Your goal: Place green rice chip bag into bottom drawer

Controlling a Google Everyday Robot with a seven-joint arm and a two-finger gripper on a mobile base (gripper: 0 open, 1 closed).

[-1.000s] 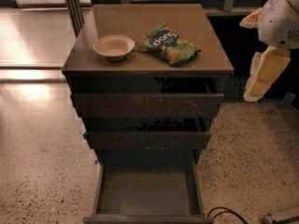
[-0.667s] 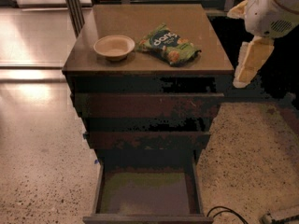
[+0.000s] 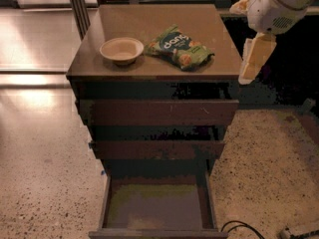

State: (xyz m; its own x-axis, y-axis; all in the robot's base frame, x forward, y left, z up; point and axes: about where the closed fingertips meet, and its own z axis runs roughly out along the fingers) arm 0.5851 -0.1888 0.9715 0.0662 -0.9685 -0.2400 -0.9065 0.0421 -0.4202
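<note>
The green rice chip bag lies flat on the brown cabinet top, right of centre, with its "dang" logo facing up. The bottom drawer is pulled out at the foot of the cabinet and shows its flat greenish-grey floor. My gripper hangs in the air at the cabinet's right edge, to the right of the bag and apart from it, below the white arm.
A beige bowl sits on the cabinet top left of the bag. Two shallower drawers above the bottom one stick out slightly. A dark cable lies on the speckled floor at the lower right. A metal post stands at the back left.
My arm and gripper have moved left, from well right of the cabinet to its right edge, closer to the bag. The bag, bowl and drawers have not moved.
</note>
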